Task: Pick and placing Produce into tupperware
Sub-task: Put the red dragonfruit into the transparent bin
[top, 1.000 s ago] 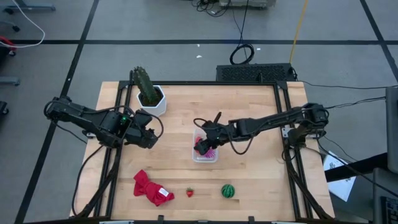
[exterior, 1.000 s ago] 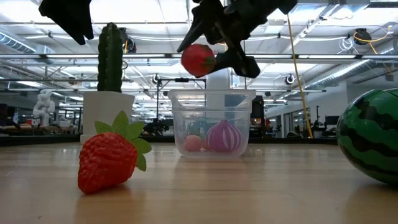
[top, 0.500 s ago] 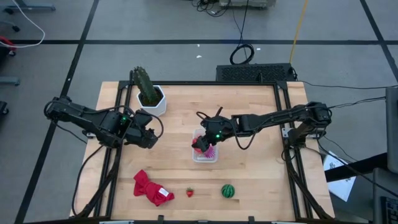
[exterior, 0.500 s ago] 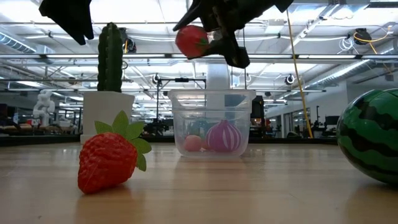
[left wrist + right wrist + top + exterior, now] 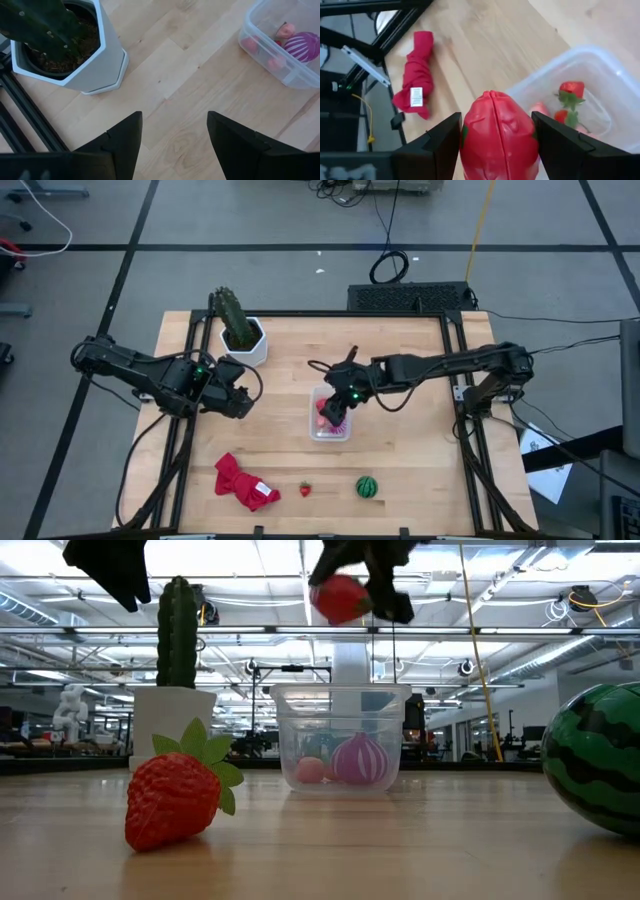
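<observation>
Jaws of the right gripper (image 5: pixel 497 150) clamp a red produce piece (image 5: pixel 498 134) above the tupperware (image 5: pixel 600 70).

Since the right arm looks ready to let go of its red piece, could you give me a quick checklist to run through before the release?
1. Right gripper holds the red produce piece firmly between its fingers: ok.
2. Piece is above the tupperware opening: ok in the low view; cannot tell exactly from the high view.
3. Tub upright with room left beside the purple striped ball: ok.
4. Left gripper well clear of the tub, open and empty: ok.
5. Strawberry and watermelon ball remain on the table: not ok, task unfinished.
</observation>
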